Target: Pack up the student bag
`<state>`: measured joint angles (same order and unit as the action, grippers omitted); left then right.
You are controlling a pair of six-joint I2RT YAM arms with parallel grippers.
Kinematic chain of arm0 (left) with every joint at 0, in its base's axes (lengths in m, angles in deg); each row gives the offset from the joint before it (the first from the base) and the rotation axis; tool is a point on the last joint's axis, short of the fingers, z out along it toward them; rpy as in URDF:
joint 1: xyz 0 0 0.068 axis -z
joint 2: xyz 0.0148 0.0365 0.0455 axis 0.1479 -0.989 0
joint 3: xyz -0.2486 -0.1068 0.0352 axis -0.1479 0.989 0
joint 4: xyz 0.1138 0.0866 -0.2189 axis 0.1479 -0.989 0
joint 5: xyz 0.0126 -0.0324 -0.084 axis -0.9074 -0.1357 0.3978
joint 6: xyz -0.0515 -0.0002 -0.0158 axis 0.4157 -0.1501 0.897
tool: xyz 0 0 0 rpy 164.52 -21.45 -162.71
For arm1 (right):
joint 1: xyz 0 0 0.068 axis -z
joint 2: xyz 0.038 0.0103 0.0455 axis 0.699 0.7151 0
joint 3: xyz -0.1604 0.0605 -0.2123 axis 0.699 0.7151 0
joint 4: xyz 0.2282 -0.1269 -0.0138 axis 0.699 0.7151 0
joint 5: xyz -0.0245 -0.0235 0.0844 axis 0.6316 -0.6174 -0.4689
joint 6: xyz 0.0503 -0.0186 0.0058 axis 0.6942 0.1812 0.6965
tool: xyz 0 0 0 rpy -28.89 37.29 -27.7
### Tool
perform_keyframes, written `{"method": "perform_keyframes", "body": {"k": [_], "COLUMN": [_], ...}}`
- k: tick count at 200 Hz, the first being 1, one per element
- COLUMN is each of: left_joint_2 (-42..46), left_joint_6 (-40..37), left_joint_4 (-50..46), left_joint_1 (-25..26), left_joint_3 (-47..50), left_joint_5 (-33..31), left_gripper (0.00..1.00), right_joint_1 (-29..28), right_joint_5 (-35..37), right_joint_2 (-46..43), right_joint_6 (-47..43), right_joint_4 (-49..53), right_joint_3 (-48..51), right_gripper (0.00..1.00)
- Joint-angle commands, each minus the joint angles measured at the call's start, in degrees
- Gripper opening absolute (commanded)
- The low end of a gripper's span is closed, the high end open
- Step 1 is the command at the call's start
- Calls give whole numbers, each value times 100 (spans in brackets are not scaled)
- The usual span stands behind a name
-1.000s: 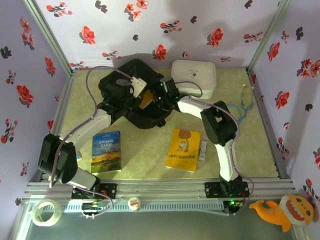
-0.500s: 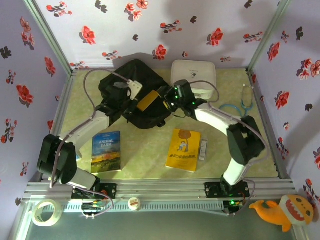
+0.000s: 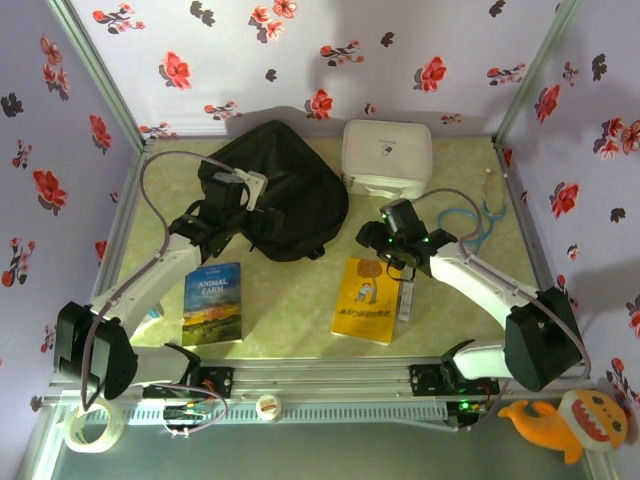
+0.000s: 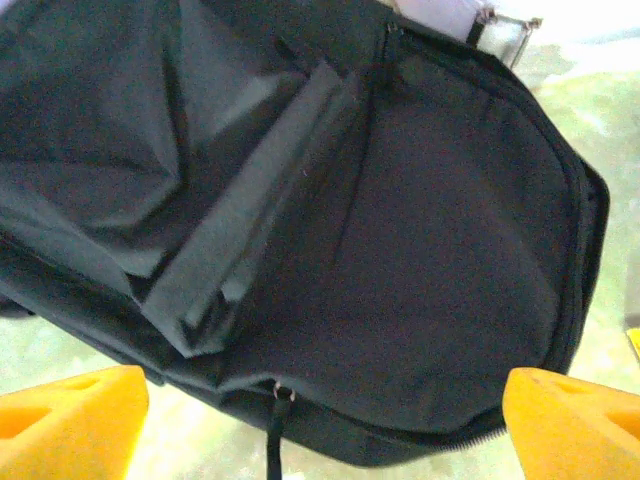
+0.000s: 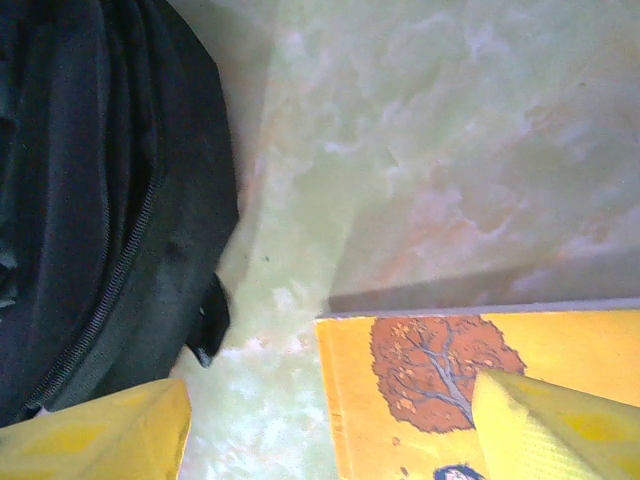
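The student bag [image 3: 290,195] is a large black backpack lying flat at the back of the table, its zipper undone and its top flap fallen over the opening. My left gripper [image 3: 255,205] hovers over its left side. In the left wrist view the orange fingers [image 4: 70,420] stand wide apart with only the bag's fabric below, and a zipper pull [image 4: 274,400] sits between them. My right gripper [image 3: 372,240] is open just right of the bag [image 5: 90,200], above the top corner of a yellow book [image 5: 430,390]. Nothing is between its yellow fingers [image 5: 100,440].
A white zip case [image 3: 387,155] stands behind the right arm. The yellow book [image 3: 367,298] and an "Animal Farm" book [image 3: 212,303] lie near the front. A blue stethoscope [image 3: 482,215] lies at the right, a small flat item [image 3: 406,300] beside the yellow book. Flowered walls enclose the table.
The left gripper opened and let go of the bag, which now lies flat. The right arm drew back from the bag opening to the right, above the yellow book, its jaws widening.
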<state>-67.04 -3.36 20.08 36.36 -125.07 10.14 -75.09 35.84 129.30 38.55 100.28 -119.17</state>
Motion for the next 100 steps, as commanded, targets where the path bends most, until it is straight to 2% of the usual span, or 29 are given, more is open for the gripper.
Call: {"method": "perform_keyframes", "body": {"k": [1, 6, 37, 58, 100], "left_joint_2": [35, 18, -242, -532, -839], "left_joint_6": [719, 746, 978, 1185, 1455], "left_joint_4": [-227, -198, -36, -9, 94], "left_joint_1": [53, 64, 166, 275, 510], "left_joint_3": [-220, -246, -444, -628, -783], "left_joint_5": [367, 397, 667, 896, 905], "left_gripper": [95, 99, 100, 100, 100], "right_joint_1": [33, 40, 112, 156, 296], "right_joint_5": [-485, -627, -1192, -1161, -805], "right_joint_2": [11, 32, 211, 327, 665], "right_joint_6": [-321, -311, -192, -130, -298], "right_joint_4": [169, 78, -357, -333, -621], "right_joint_3": [230, 297, 600, 720, 973], "right_gripper": [73, 73, 73, 73, 72]}}
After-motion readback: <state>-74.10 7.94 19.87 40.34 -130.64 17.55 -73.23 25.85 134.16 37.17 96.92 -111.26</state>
